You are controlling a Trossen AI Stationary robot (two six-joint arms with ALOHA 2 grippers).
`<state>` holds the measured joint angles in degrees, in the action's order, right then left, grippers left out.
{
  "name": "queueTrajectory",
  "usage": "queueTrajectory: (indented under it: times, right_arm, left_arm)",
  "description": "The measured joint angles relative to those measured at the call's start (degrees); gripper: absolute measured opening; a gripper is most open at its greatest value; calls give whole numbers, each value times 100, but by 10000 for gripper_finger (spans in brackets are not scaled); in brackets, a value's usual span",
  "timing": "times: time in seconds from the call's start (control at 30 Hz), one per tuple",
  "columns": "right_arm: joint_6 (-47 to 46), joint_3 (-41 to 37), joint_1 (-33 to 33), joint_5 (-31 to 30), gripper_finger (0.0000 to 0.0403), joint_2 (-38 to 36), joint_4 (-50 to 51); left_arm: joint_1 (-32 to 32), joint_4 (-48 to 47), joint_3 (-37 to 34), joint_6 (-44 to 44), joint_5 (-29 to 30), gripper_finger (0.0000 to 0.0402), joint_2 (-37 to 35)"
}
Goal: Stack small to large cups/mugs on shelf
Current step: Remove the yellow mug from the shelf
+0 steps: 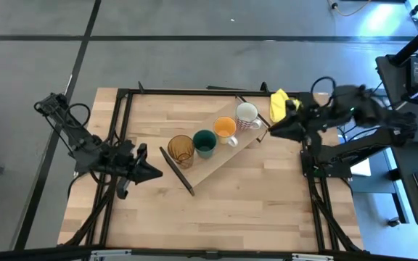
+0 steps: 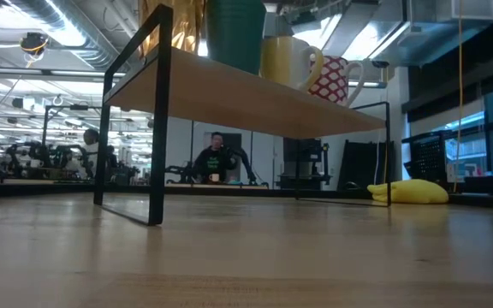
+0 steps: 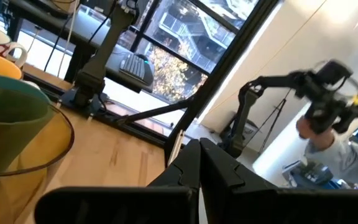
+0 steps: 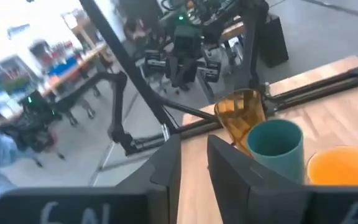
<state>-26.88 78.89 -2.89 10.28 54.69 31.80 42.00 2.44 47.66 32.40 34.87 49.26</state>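
4 cups (image 1: 214,138) stand in 1 row on 1 shelf (image 1: 216,161), none nested; left gripper (image 1: 153,172) closed empty, right gripper (image 1: 270,129) narrowly parted, empty.

Little to read anywhere. On the right gripper (image 4: 194,163), pale handwritten marks along the near edge of its body: possibly "6N" on one side and a lone "6" on the other, though cropped and hard to make out. No brands, labels or signs legible elsewhere.

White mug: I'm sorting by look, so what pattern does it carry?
Red with white dots on the white mug, clearest in the low view.
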Motion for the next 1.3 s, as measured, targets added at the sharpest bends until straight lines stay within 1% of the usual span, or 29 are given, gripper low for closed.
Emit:
queueTrajectory:
  times: [0.1,0.2,0.37,0.4,0.5,0.57,0.6,0.67,0.7,0.77,0.83,0.87,0.93,0.97,1.0,1.07,1.1,1.23,1.3]
  right_arm:
    - [-612,-946,-103,72,81,-284,-962]
    - [-1276,-1709,-171,207,81,-347,-1817]
    - [-2635,-2455,-158,181,81,-296,-3060]
    - [-2679,-2557,-163,185,81,-289,-3263]
    - [-2073,-2687,-168,215,81,-271,-4328]
    - [-1339,-2576,-152,270,81,-282,-5046]
    - [-829,-2487,-123,261,81,-283,-5404]
    - [115,-2332,-110,115,81,-293,-5881]
    - [379,-2245,-116,-10,81,-292,-6021]
    - [627,-2084,-123,-483,80,-288,-5998]
    - [620,-1953,-123,-1124,80,-288,-5699]
    - [626,-1911,-120,-1357,80,-286,-5544]
    - [549,-1897,-119,-1731,80,-248,-5563]
    - [466,-1894,-119,-1794,80,-205,-5681]
    - [548,-1893,-119,-1704,80,-169,-5762]
    - [832,-1881,-114,-1307,80,-73,-5747]
    - [895,-1880,-62,-1266,80,-37,-5577]
    - [911,-1882,535,-1465,80,139,-4337]
    - [896,-1884,855,-1451,80,258,-3667]
  left_arm:
    - [2,30,0,5,0,0,-25]
    - [2,0,0,2,0,0,-23]
    - [2,-27,0,1,0,0,-23]
    - [2,-25,0,1,0,0,-23]
    - [2,-28,0,0,1,0,-23]
    - [2,-27,0,-1,7,0,-23]
    - [2,-29,0,-1,7,0,-23]
    - [2,-27,0,-1,13,0,-23]
    - [2,-28,0,-1,27,0,-23]
    - [2,-27,0,1,36,0,-23]
    - [2,-27,0,1,63,0,-23]
    - [2,-29,0,2,87,0,-23]
    - [2,-27,0,3,164,0,-23]
    - [2,-27,0,3,207,0,-23]
    - [2,-27,0,3,255,0,-23]
    - [2,-26,0,3,388,0,-23]
    - [2,-27,0,1,460,0,-24]
    - [2,-7,0,3,893,0,-98]
    - [2,-5,0,51,1140,0,-132]
